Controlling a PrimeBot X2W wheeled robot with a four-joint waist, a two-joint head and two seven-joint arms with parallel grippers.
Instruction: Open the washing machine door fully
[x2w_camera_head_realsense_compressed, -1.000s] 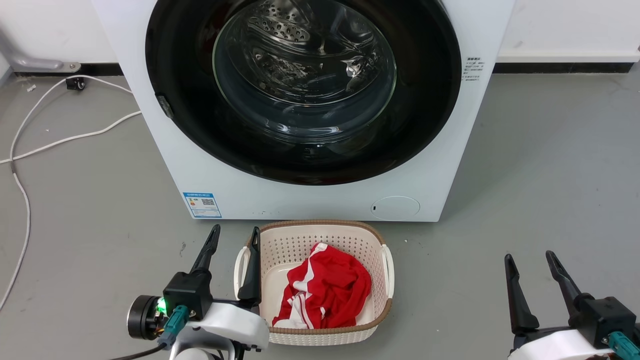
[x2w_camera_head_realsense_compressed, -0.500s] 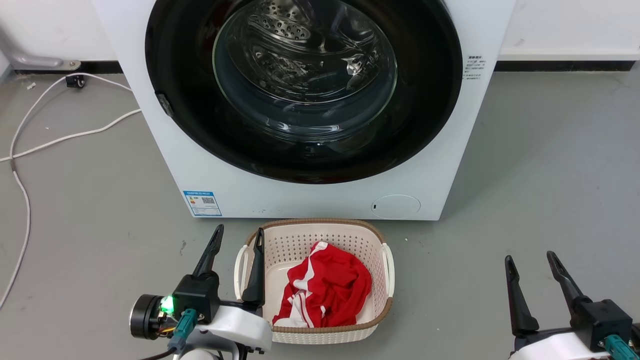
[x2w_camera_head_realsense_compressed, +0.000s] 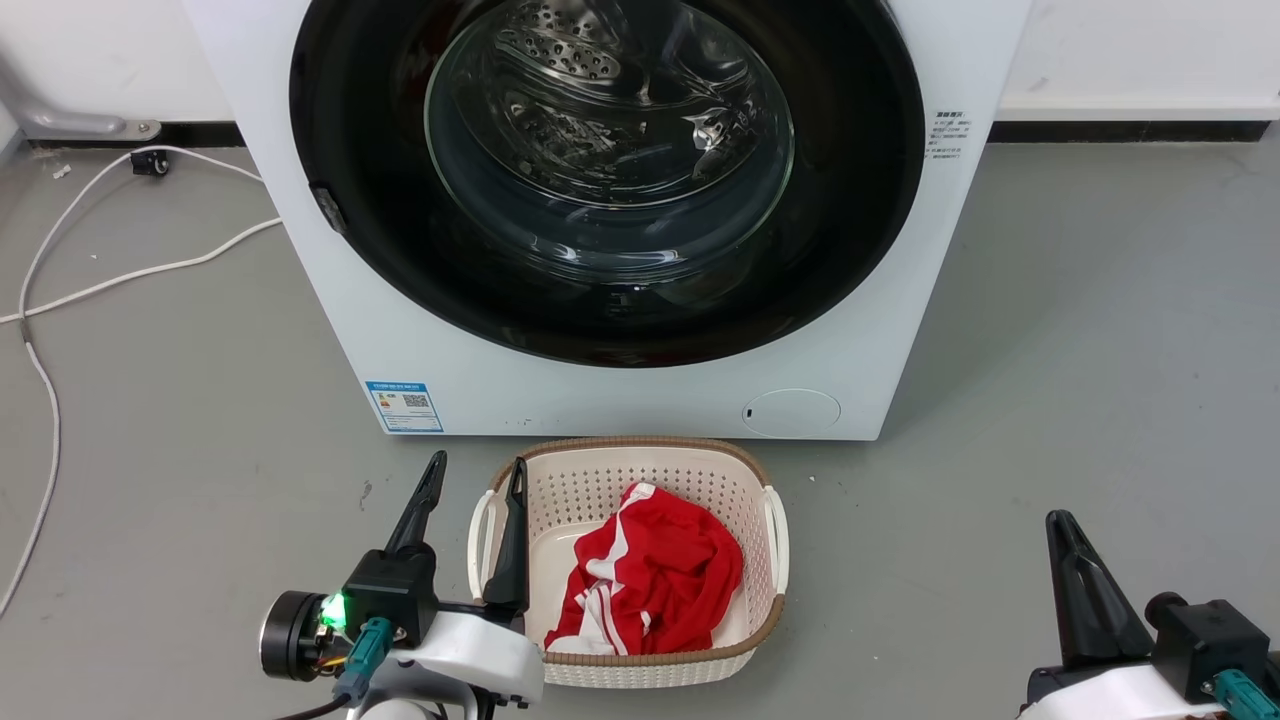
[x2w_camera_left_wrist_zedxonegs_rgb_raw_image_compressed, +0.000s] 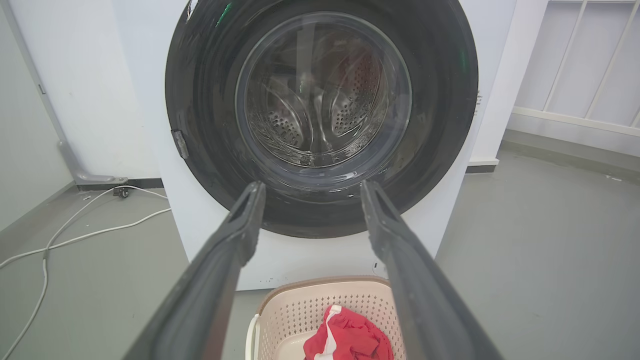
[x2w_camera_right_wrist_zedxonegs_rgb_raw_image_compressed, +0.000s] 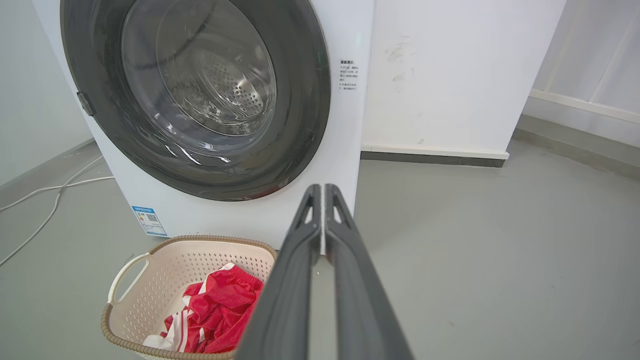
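Left tool (x2w_camera_head_realsense_compressed: 476, 460) is hovering with jaws spread; right tool (x2w_camera_head_realsense_compressed: 1062, 520) is hovering with jaws pressed together. Door (x2w_camera_head_realsense_compressed: 350, 200) is standing shut ahead of both tools, untouched

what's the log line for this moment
washing machine door: closed | left gripper: open, clear of door | right gripper: shut, empty | no contact yet

Floor (x2w_camera_head_realsense_compressed: 1100, 350): smooth grey, matte, a few small scuffs. Washing machine (x2w_camera_head_realsense_compressed: 620, 405), white, stands on it against the back wall. Basket (x2w_camera_head_realsense_compressed: 640, 445), cream plastic with brown woven rim, sits on the floor just in front of the machine, near its base, not touching. White cable (x2w_camera_head_realsense_compressed: 150, 272) trails loosely over the floor at left, running to a small black plug (x2w_camera_head_realsense_compressed: 150, 166) by the skirting.
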